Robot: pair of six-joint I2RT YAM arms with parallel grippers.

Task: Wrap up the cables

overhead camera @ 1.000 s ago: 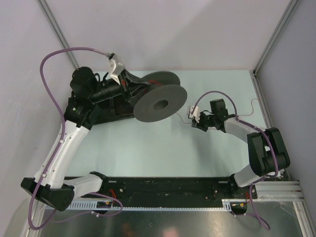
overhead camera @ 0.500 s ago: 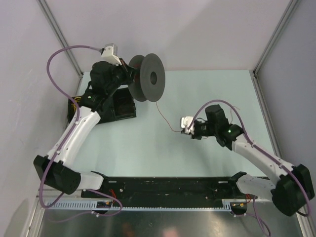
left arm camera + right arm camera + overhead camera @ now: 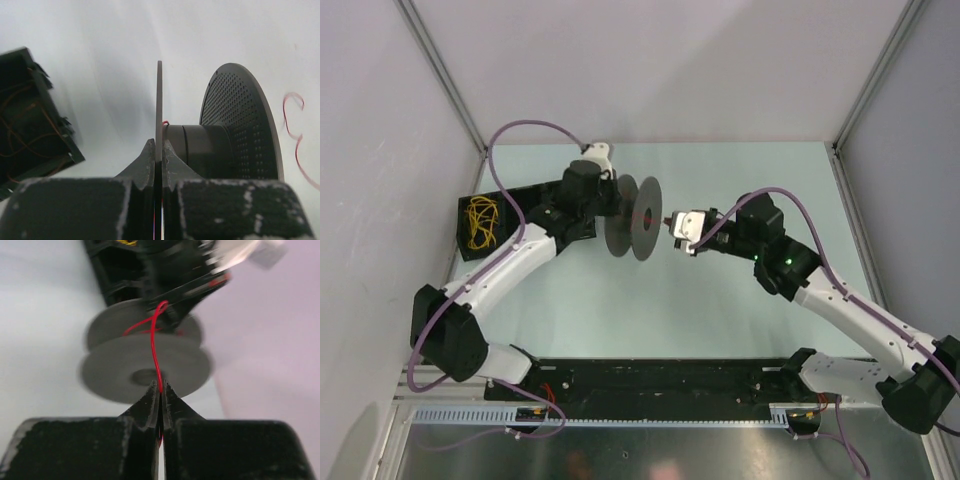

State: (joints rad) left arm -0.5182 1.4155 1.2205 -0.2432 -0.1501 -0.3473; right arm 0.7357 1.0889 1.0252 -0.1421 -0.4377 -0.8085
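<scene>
The dark grey spool (image 3: pixel 635 217) is held upright above the table's middle. My left gripper (image 3: pixel 612 206) is shut on the edge of its near flange; the left wrist view shows the jaws (image 3: pixel 159 150) pinching the thin flange (image 3: pixel 159 95), with the hub (image 3: pixel 200 147) and the perforated far flange beyond. My right gripper (image 3: pixel 673 228) sits just right of the spool, shut on the thin red cable (image 3: pixel 154 347). That cable runs from its fingertips (image 3: pixel 160 388) across the blurred spool (image 3: pixel 145 367) and loops at the hub. A loose curl of red cable (image 3: pixel 295 145) shows to the right in the left wrist view.
A black open box (image 3: pixel 485 222) holding yellow wire stands at the far left of the table; its corner shows in the left wrist view (image 3: pixel 30 115). Grey walls close in the back and both sides. The black base rail (image 3: pixel 650 378) runs along the near edge.
My left arm swung the spool from the back left down to the table's middle. My right gripper moved up and left, close to the spool, still holding the red cable.
</scene>
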